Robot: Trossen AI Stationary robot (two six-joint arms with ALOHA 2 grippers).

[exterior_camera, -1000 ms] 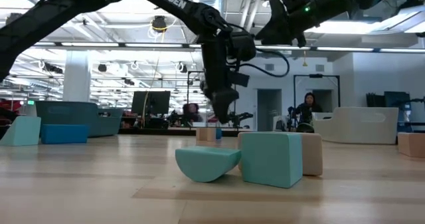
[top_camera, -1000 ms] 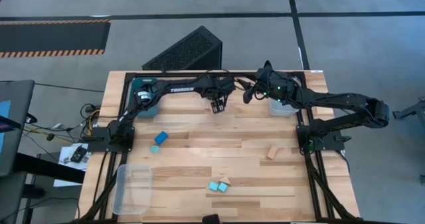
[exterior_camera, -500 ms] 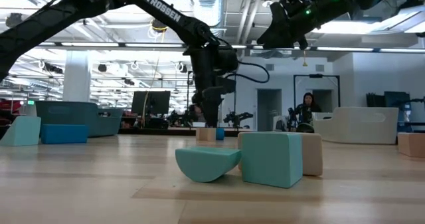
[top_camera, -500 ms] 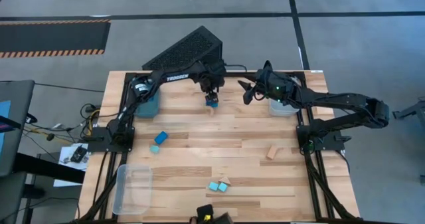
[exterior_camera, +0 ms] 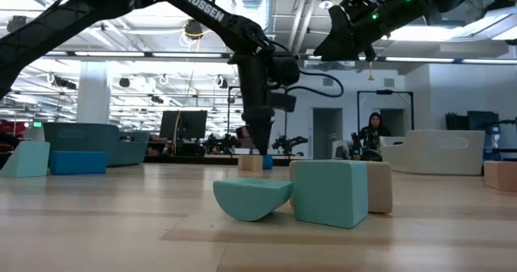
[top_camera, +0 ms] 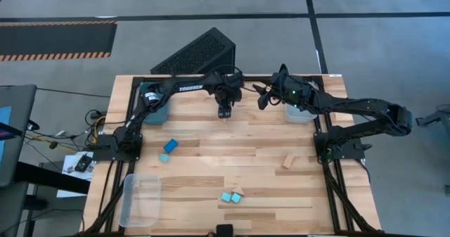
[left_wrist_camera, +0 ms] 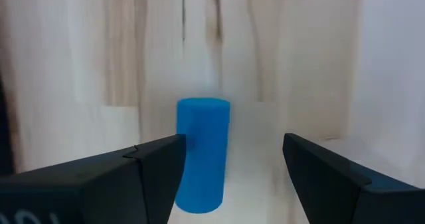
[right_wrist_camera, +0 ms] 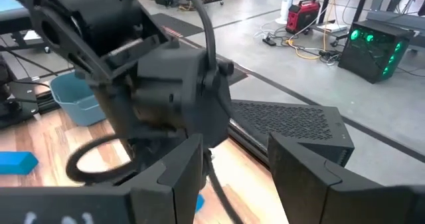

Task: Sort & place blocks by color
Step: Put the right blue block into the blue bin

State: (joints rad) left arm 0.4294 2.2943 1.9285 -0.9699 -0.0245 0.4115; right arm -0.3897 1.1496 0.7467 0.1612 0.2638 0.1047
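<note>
Left gripper [left_wrist_camera: 229, 167] jaws open w/ blue block [left_wrist_camera: 202, 152] below; right gripper [right_wrist_camera: 232, 164] jaws open, empty, above counter [top_camera: 246, 152].

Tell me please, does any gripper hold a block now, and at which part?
Nothing is held. The left gripper is open above a blue cylinder block lying on the table. The right gripper is open in the air, empty.

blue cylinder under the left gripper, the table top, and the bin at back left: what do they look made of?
Blue cylinder block: probably painted wood or plastic; its colour is even and matte, with no grain showing. Table top: light wood planks, with visible grain and seams and a mild sheen. Teal bin: likely moulded plastic, opaque, thin-walled. The left gripper stands open above the cylinder.
</note>
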